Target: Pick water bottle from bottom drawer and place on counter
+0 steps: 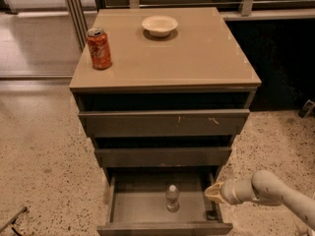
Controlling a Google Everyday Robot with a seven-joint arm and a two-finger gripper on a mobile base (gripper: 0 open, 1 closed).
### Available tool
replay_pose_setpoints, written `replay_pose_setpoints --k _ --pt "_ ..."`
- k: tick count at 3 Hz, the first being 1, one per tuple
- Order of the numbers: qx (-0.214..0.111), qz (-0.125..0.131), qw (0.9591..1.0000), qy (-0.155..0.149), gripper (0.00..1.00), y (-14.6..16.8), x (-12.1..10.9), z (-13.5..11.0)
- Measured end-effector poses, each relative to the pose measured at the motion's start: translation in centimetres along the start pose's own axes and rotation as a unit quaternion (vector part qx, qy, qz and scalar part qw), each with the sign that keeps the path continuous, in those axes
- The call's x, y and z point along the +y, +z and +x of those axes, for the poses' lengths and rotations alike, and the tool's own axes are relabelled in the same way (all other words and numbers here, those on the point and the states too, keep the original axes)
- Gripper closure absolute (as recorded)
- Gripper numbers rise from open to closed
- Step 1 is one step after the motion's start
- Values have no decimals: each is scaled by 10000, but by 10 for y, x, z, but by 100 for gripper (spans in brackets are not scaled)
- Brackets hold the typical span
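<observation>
Pincer (213,192) over right wall of bottom drawer (138,209); open or closed, I cannot tell. Water bottle (172,198) upright mid-drawer, near, to pincer's left.

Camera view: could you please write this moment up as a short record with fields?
water bottle: upright, mid-floor of the bottom drawer
bottom drawer: pulled out
counter: carries a soda can near its left edge and a bowl towards the back
gripper: low by the drawer's right wall, right of the bottle, not touching it
task state: bottle not yet picked up
</observation>
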State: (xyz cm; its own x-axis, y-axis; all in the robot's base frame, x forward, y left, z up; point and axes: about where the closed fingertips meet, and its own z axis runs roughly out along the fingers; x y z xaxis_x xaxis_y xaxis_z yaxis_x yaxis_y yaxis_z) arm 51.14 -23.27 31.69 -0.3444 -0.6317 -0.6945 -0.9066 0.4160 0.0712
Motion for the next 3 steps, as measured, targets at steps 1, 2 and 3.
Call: replay_pose_setpoints --k 1,2,3 --pt "-124 32 9996 260 100 25 -8 28" --pt "-125 35 9996 261 100 25 -8 28" --pt "-370 -47 9991 217 84 30 -1 16"
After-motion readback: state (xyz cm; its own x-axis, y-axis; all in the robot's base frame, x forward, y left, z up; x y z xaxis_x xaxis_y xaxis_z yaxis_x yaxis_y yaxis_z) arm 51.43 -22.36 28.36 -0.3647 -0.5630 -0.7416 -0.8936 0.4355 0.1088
